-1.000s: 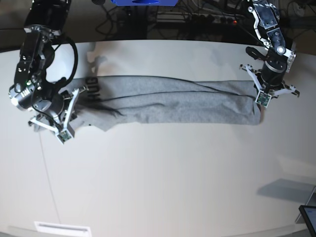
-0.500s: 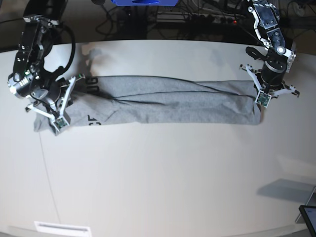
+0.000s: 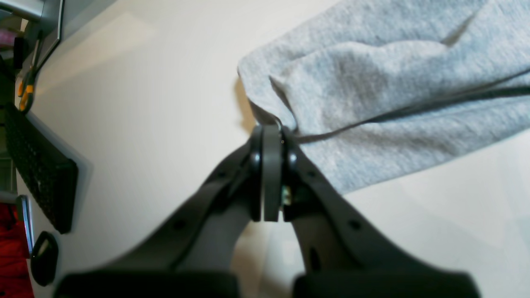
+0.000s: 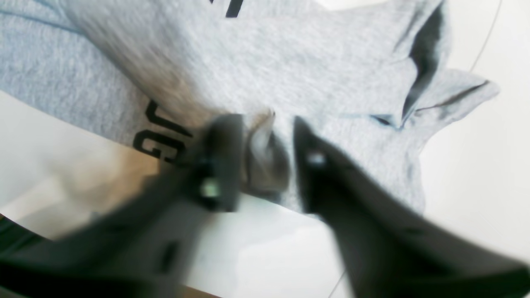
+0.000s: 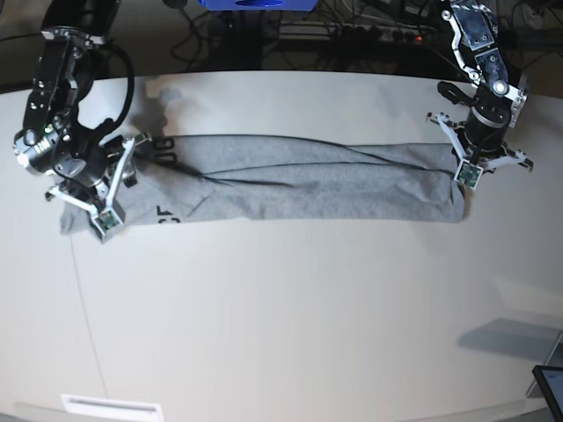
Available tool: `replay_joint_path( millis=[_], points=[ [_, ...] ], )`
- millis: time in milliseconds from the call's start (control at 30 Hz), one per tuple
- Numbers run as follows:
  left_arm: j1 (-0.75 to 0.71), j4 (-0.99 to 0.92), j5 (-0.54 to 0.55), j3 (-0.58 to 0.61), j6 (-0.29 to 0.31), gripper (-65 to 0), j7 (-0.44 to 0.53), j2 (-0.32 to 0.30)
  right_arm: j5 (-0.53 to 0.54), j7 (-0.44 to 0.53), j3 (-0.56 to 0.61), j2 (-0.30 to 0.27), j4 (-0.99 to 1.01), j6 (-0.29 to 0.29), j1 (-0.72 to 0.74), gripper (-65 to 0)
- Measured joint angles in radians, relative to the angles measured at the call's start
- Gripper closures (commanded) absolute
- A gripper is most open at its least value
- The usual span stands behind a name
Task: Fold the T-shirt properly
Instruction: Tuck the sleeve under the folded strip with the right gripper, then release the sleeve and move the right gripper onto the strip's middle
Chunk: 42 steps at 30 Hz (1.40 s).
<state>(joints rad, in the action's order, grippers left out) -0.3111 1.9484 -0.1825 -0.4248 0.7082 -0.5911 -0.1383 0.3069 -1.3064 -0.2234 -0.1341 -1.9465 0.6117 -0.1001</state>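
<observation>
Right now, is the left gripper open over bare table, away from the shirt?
No, the left gripper is shut on the edge of the T-shirt, with grey cloth pinched between its closed fingertips in the left wrist view.

It looked like a robotics lab or test bench I was working in, not a home. My two arms reached in over a wide, plain white table (image 5: 290, 316), rounded along its far edge. Behind it, at the top of the base frame, ran a dark strip crowded with tangled black cables (image 5: 352, 35), a power strip among them, and a blue box (image 5: 255, 3) at top centre. At the lower right corner a tablet-like screen (image 5: 550, 382) poked in, and at the lower left a white label (image 5: 110, 407) lay on the tabletop.
</observation>
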Motion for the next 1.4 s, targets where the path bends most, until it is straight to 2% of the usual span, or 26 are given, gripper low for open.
replay_joint_path(
  millis=[100,233,300,367,400,467,567,667,733,833,900,1067,1133,1200,1333,1400],
  points=[
    [0.000,0.000,0.054,-0.006,0.000,-0.3,-0.001,0.000,0.000,0.043,-0.002,-0.002,0.000,-0.001,0.000,-43.7],
    [-0.001,0.000,0.079,-0.010,0.000,-0.3,-0.004,0.000,-0.008,0.089,-0.006,-0.028,0.000,-0.003,0.000,-45.4],
    [-0.002,0.003,0.110,-0.028,0.001,-0.8,-0.005,0.006,-0.003,0.155,-0.019,-0.028,-0.002,0.000,-0.017,-45.4],
    [-0.001,0.014,0.224,-0.107,0.002,-6.2,-0.014,0.034,-0.007,0.238,-0.010,-0.029,-0.019,0.001,-0.049,-45.4],
    [-0.001,0.023,0.296,-0.158,0.000,-10.9,-0.036,0.044,-0.009,0.289,0.007,-0.033,-0.020,0.000,-0.068,-45.4],
    [0.005,0.028,0.430,-0.267,-0.002,-22.8,-0.140,0.047,-0.001,0.367,0.054,-0.061,-0.021,0.011,-0.114,-45.4],
    [0.010,0.010,0.610,-0.401,-0.011,-40.5,-0.273,0.019,-0.006,0.468,0.112,-0.089,-0.021,0.000,-0.174,-45.4],
    [0.004,-0.012,0.794,-0.450,-0.014,-49.7,-0.347,-0.030,0.000,0.533,0.132,-0.089,-0.021,0.001,-0.201,-45.3],
    [0.013,-0.061,0.898,-0.462,-0.011,-51.9,-0.405,-0.051,-0.004,0.541,0.132,-0.087,-0.021,0.000,-0.211,-45.3],
    [0.013,-0.174,0.971,-0.481,-0.017,-52.4,-0.465,-0.076,-0.005,0.562,0.132,-0.095,-0.021,0.000,-0.233,-45.4],
    [0.008,-0.219,0.995,-0.483,-0.015,-52.4,-0.471,-0.090,-0.008,0.591,0.132,-0.100,-0.021,-0.001,-0.241,-45.6],
    [0.014,-0.277,1.029,-0.477,-0.015,-52.4,-0.464,-0.096,-0.020,0.660,0.186,-0.185,-0.023,-0.007,-0.267,-45.4],
    [0.011,-0.282,1.028,-0.477,-0.015,-52.2,-0.471,-0.098,-0.019,0.701,0.212,-0.195,-0.023,-0.007,-0.275,-45.4],
    [0.012,-0.282,1.029,-0.477,-0.015,-52.2,-0.470,-0.104,-0.101,0.715,0.242,-0.193,-0.023,-0.013,-0.274,-45.4],
    [0.035,-0.287,1.025,-0.480,-0.015,-52.2,-0.527,-0.103,-0.452,0.704,0.366,-0.195,-0.021,-0.127,-0.272,-45.4],
    [0.057,-0.287,1.023,-0.483,-0.015,-52.2,-0.557,-0.103,-0.569,0.715,0.427,-0.167,-0.021,-0.166,-0.271,-45.4]
  ],
)
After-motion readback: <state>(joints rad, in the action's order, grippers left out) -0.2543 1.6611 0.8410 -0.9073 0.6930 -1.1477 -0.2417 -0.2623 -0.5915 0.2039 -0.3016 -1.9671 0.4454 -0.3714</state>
